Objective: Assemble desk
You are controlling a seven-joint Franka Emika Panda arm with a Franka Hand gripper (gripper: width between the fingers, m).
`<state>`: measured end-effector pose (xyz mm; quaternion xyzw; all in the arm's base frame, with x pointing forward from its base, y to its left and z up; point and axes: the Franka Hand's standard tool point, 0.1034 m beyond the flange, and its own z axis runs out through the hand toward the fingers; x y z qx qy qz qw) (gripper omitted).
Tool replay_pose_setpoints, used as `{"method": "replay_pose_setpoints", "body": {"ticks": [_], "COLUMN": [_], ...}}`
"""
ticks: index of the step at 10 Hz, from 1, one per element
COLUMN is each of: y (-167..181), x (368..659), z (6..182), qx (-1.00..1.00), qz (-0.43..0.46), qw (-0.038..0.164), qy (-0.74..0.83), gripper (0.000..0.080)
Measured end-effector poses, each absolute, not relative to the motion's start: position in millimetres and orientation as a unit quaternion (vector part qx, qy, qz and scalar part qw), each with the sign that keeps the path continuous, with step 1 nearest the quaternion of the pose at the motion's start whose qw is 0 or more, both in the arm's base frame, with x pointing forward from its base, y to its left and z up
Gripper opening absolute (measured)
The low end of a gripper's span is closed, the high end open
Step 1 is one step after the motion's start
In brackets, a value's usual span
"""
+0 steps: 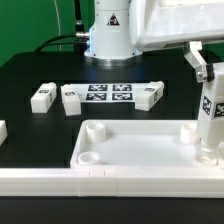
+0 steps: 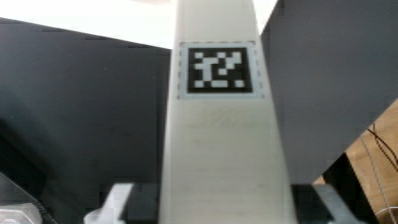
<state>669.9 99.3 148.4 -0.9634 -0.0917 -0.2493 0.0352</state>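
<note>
At the exterior view's right, the claw (image 1: 206, 78) is clamped on an upright leg (image 1: 211, 112), with a finger (image 2: 119, 203) on either flank. The leg's foot meets the tabletop (image 1: 130, 150) at its near right corner. The socket's rim shows just below the foot, but we cannot tell whether the leg is seated. Open tray stretches toward the exterior view's left, and a rail (image 1: 40, 182) lines the near edge. The arm enters from above, cut off by the frame, wrist pointing down. Beyond the tabletop, on the black table (image 1: 30, 70), lies the marker board (image 1: 110, 94). A second leg (image 1: 150, 95) and third leg (image 1: 72, 100) lie just beside its ends, and a fourth leg (image 1: 42, 96) lies further left.
</note>
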Motion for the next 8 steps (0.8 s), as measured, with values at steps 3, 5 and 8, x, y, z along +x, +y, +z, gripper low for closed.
{"method": "replay_pose_setpoints", "body": {"ticks": [3, 5, 8], "y": [96.0, 96.0, 96.9], "x": [669.3, 670.1, 671.1], "z": [142.1, 141.3, 139.4], "qx": [-0.965, -0.964, -0.964], "qz": [-0.245, -0.246, -0.246], "qw": [0.034, 0.034, 0.034], "qy": [-0.092, -0.091, -0.092], "gripper": [0.0290, 0.0290, 0.0290]}}
